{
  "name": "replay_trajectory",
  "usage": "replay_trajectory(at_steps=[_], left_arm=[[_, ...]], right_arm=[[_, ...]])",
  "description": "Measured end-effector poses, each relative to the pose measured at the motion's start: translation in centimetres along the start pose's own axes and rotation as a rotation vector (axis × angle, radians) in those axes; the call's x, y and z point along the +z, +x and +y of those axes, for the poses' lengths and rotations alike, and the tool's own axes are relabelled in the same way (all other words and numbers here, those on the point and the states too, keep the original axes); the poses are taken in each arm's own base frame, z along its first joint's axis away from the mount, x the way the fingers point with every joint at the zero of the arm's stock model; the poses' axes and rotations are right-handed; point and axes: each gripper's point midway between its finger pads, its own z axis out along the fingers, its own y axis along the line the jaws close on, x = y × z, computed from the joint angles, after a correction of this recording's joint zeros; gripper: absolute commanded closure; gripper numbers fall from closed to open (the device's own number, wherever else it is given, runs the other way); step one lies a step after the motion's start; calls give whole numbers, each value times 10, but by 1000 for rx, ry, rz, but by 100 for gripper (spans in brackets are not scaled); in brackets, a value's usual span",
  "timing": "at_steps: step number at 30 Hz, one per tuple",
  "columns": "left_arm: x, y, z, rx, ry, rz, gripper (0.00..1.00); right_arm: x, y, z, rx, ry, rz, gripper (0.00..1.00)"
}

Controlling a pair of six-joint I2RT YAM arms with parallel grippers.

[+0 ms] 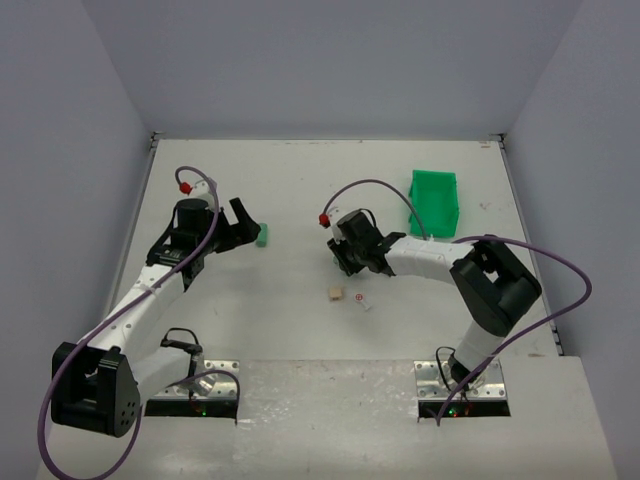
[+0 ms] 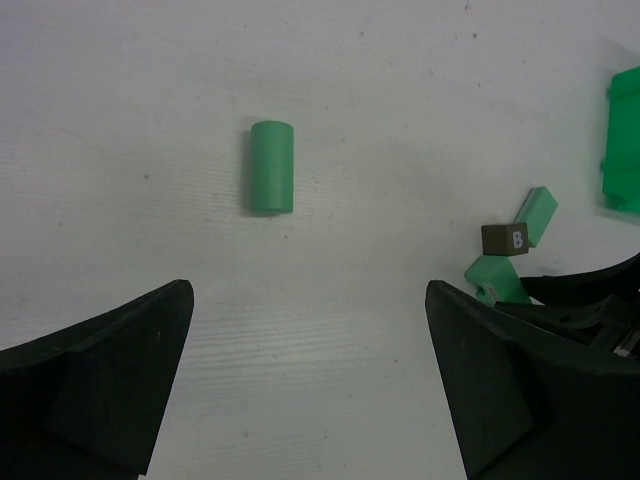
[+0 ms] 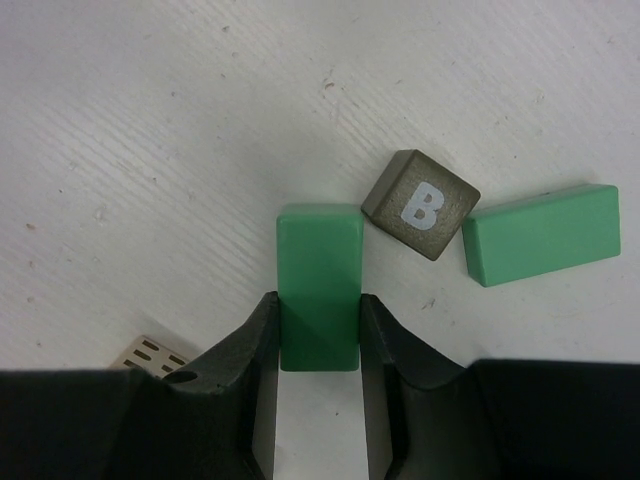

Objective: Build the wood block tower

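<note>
The right wrist view shows the cluster under the right arm. A light green rectangular wooden block lies on its long side, and a dark olive wooden cube printed with a white B touches its far corner at 2 o'clock. A second light green rectangular block lies at 3 o'clock of that cube, touching it or just short of it. A small tan piece with dark slots peeps out at 8 o'clock, partly cut off. The top view hides the others beneath the wrist, but it does show this piece, a tan wooden cube lying alone at 7 o'clock of the right gripper, with a small white tag with a red mark just beside it. A bright green plastic bin stands at 2 o'clock. The left wrist view shows that the green piece near the left arm is a green wooden cylinder, lying on its side. The white table is finely ridged and lightly scuffed, and plain pale grey walls close it in on three sides. The right gripper is clenched on the near half of the first green block, one black finger flat against each long side. The block appears to lie on the table. The left gripper stands spread wide and holds nothing. The cylinder lies ahead of it at 11 o'clock, apart from both fingers.
</note>
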Motion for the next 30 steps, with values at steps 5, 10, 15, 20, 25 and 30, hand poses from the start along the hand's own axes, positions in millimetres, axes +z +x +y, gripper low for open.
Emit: replay_trajectory(at_steps=[5,10,15,20,25,30], left_arm=[[0,0,1,0,-6,-2,0],[0,0,1,0,-8,-3,0],[0,-1,3,0,-15,-7,0],[1,-2,5,-1,-25,-11,0],[1,-3,7,-1,-40,-16,0],[5,-1,13,-11,-67,-11,0]], right_arm=[[-2,-7,1,-83,-24,-12,94],[-13,-35,15,-287,-144,-96,94],[-30,-73,32,-474,-262,-201,94],[-28,-105,43,-547,-320,-270,94],[-15,-83,58,-566,-386,-200,94],[-18,-70,90,-604,-406,-180,93]])
